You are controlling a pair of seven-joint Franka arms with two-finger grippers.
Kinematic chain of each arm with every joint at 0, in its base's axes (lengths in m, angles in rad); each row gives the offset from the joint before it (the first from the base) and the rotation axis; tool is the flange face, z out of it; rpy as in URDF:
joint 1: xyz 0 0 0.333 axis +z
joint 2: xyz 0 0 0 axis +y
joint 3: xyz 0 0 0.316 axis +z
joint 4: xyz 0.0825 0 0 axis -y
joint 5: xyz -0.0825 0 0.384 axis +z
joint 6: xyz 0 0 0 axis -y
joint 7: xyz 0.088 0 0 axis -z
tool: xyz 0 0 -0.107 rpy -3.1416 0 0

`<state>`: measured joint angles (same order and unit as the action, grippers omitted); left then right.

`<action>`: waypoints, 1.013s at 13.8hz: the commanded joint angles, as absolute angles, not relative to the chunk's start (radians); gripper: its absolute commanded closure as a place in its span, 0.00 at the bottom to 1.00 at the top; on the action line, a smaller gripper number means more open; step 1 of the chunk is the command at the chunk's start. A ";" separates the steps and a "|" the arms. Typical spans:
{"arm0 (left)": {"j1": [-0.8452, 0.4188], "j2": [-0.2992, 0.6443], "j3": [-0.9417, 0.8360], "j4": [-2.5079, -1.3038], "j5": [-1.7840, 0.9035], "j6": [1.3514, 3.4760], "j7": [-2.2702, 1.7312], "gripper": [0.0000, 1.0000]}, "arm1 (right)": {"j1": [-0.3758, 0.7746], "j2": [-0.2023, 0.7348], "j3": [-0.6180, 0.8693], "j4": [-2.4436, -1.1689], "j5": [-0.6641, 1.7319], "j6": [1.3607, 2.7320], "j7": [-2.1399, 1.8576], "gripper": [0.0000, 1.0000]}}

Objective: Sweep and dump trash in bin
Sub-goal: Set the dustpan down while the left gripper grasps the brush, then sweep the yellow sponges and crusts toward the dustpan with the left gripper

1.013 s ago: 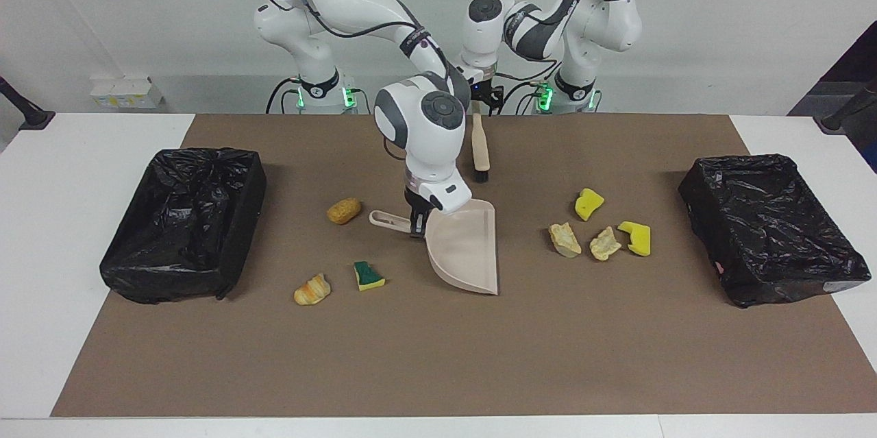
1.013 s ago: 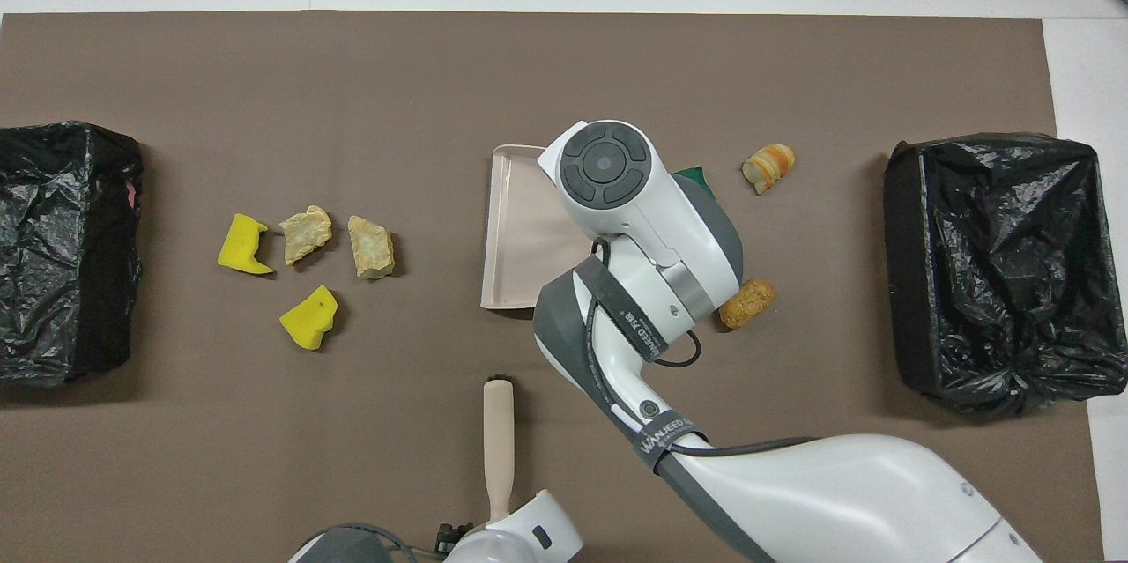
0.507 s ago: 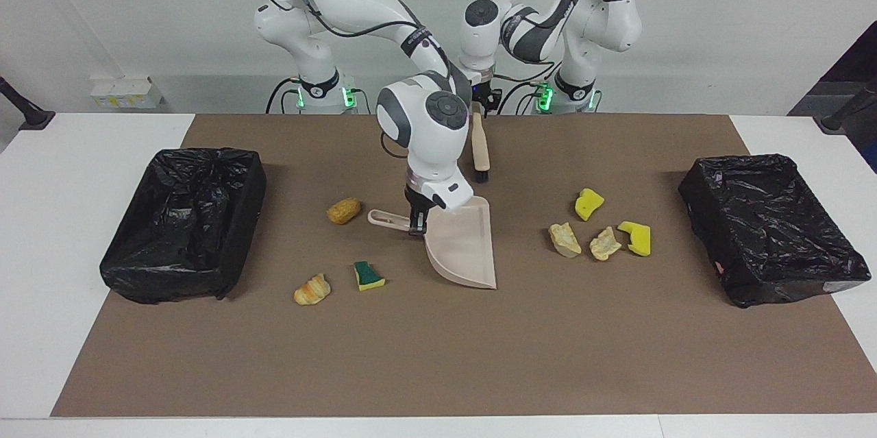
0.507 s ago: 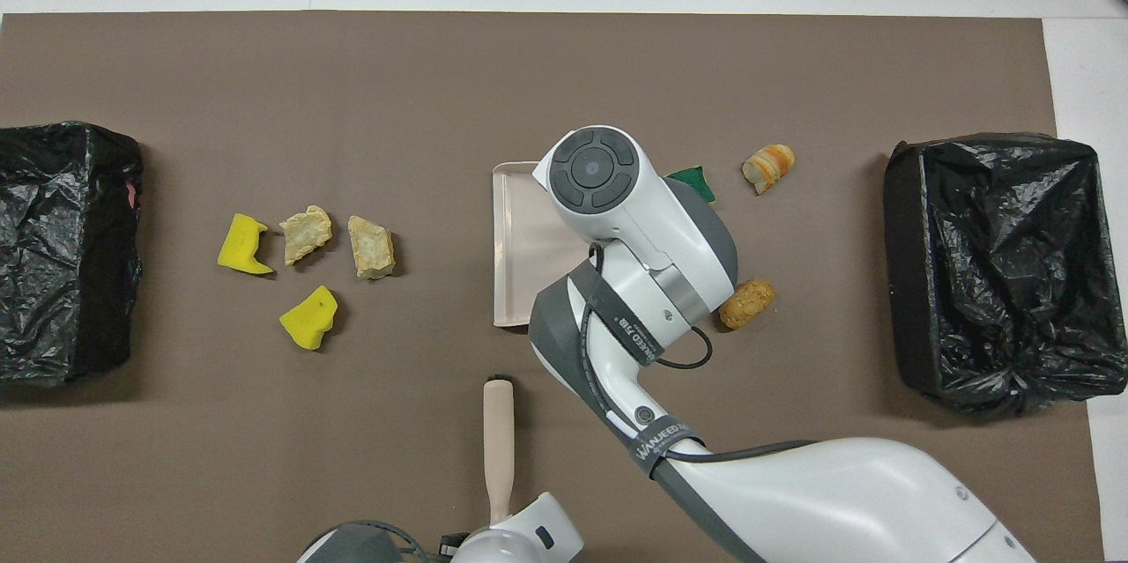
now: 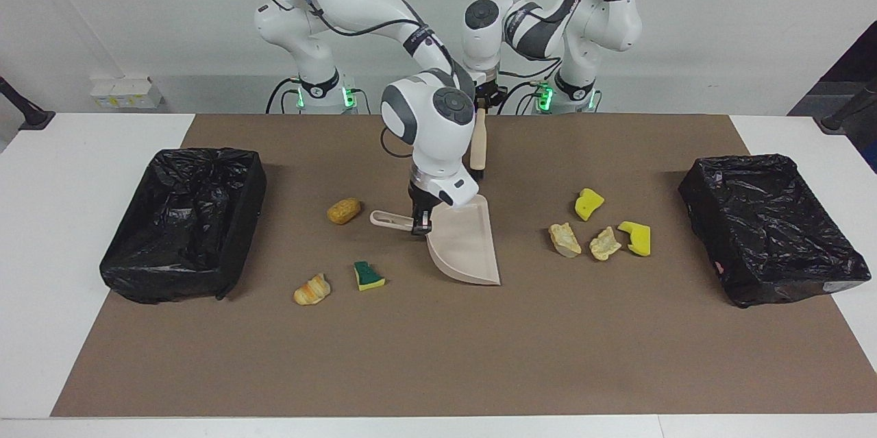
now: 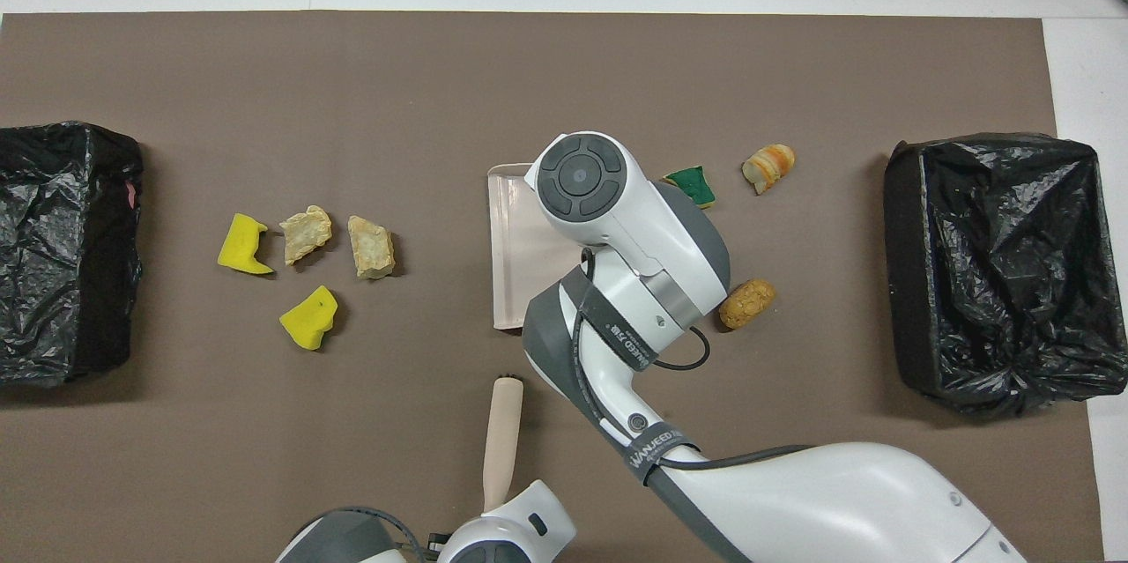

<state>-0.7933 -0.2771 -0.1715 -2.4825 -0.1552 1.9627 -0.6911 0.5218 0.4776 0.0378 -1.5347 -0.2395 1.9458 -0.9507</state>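
Gripping the dustpan point(image 5: 466, 246) handle mid-table, the right end effector point(image 5: 419, 224) is clamping it while the left end effector point(image 5: 484, 101), clamped on the brush point(image 5: 477, 143), is moving level; trash point(image 5: 603, 227) is lying unswept, both bins point(image 5: 185, 222) empty.

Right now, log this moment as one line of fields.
left gripper: shut on brush handle | right gripper: shut on dustpan handle | trash: seven scraps on mat, none in dustpan | bins: unvisited
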 commanded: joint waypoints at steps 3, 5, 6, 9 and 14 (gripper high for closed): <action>-0.531 -0.480 -0.131 -2.406 -0.135 1.667 -0.401 1.00 | 0.514 0.469 0.048 -1.529 -0.247 1.933 -0.979 1.00; -0.383 -0.476 -0.124 -2.373 -0.135 1.614 -0.316 1.00 | 0.514 0.471 0.048 -1.529 -0.244 1.936 -0.977 1.00; -0.288 -0.466 -0.126 -2.355 -0.135 1.614 -0.260 1.00 | 0.514 0.471 0.048 -1.529 -0.239 1.942 -0.974 1.00; -0.032 -0.411 -0.126 -2.324 -0.111 1.685 -0.045 1.00 | 0.512 0.476 0.049 -1.529 -0.230 1.953 -0.947 1.00; 0.153 -0.200 -0.124 -2.191 0.032 1.782 0.098 1.00 | 0.512 0.479 0.049 -1.529 -0.219 1.959 -0.942 1.00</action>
